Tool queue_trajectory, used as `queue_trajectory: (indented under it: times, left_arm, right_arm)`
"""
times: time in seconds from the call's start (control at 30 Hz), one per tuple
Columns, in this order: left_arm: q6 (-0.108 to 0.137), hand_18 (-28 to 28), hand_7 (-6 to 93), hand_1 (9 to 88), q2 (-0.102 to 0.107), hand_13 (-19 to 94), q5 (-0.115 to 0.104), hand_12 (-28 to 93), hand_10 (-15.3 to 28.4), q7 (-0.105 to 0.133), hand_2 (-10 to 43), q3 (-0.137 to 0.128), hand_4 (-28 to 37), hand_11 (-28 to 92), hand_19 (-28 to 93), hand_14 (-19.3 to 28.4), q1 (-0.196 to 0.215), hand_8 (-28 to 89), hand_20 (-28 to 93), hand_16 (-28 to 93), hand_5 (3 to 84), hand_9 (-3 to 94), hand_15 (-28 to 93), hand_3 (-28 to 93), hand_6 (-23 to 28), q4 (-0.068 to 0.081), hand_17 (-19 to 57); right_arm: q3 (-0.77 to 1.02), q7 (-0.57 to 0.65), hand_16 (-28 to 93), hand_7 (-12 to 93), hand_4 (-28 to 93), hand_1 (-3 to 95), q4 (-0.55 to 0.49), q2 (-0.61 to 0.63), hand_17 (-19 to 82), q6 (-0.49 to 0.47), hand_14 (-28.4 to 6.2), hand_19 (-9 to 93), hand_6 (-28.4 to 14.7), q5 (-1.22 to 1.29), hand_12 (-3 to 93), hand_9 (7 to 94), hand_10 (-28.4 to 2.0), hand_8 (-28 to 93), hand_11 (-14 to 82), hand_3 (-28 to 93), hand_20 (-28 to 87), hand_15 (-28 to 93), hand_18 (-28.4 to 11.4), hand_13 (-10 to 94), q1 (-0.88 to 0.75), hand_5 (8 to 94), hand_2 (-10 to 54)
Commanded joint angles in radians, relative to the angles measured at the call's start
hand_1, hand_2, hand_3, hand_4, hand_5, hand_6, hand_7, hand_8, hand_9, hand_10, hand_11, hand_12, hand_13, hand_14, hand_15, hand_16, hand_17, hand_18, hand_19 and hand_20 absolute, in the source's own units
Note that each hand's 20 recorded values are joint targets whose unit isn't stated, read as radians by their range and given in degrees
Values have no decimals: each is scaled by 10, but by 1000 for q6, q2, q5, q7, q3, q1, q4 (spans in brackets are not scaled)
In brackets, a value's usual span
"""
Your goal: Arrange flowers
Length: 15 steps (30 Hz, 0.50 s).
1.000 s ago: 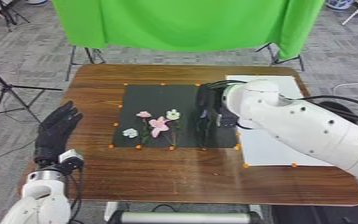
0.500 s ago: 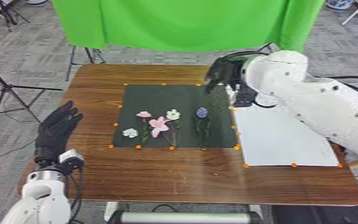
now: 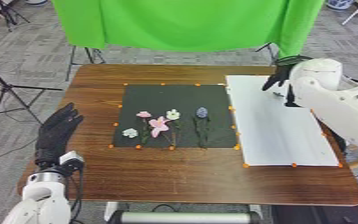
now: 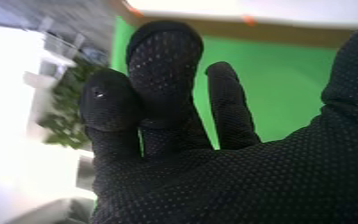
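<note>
- Hanging over the far right part of the white sheet (image 3: pixel 282 140), the right hand (image 3: pixel 285 72) was wide, its fingers parted and nearly straight, with nothing gripped between them.
- The left hand (image 3: pixel 58 127) lay along the left side of the tabletop (image 3: pixel 158 180), fingers extended and holding nothing, well apart from the flowers.
- On the black mat (image 3: pixel 140 95) lay five blooms: a small pink flower (image 3: pixel 143 114), a cream flower (image 3: pixel 173 114), a larger pink flower (image 3: pixel 159 127), a small white flower (image 3: pixel 129 133) and a blue flower spike (image 3: pixel 202 113), set right of the others with its stem towards the robot.
- A small dark thing (image 3: pixel 278 94) showed beside the right hand; whether it lay on the sheet or hung above it, I could not tell.
- The arrangement looked well along, though its left part seemed crowded, and a wider gap set the blue spike apart.
- The likeliest trouble was a low sweep back over the mat: a trailing fingertip could have snagged a thin stem and spun its bloom out of line.
- Pressing near the larger pink flower might have shoved the cream one, since they lay so close.
- Light stems could also have clung to the glove fabric and lifted as the hand rose.
- A knock to the sheet's edge might have nudged the mat beside it.
</note>
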Motion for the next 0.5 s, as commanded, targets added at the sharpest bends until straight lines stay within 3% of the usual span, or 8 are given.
queue_trajectory:
  times: [0.03,0.23,0.3,0.5]
  left_arm:
    - [1,94,196,417,-9,362,0,97,102,3,-95,-1,-157,183,32,136,8,-108,209,-12,469,403,213,676,-31,-9,107]
    - [-1,94,197,417,-8,362,0,98,102,3,-95,3,-156,184,32,135,4,-109,209,-12,469,402,213,677,-32,-6,107]
    - [-1,94,197,418,-8,363,0,98,102,1,-95,4,-156,184,32,135,4,-109,209,-12,469,403,213,677,-32,-7,107]
    - [-5,94,198,418,-6,364,4,97,103,-8,-95,6,-156,183,33,135,-1,-110,209,-13,469,403,214,677,-33,-3,108]
  right_arm:
    - [-49,-40,241,91,-155,238,12,38,613,264,-52,932,-5,-49,120,549,-177,-68,71,634,525,643,-178,874,-85,427,-95]
    - [-101,-62,244,146,-177,336,18,39,667,510,-27,932,4,-83,130,675,-137,-97,111,683,572,653,-163,925,-120,539,-95]
    - [-100,-59,247,167,-185,367,18,36,677,506,-22,932,14,-102,131,710,-123,-107,127,690,581,658,-161,933,-133,569,-95]
    - [-69,-36,251,173,-188,378,21,27,683,450,-16,932,16,-113,131,707,-129,-115,125,696,587,658,-158,935,-193,572,-95]
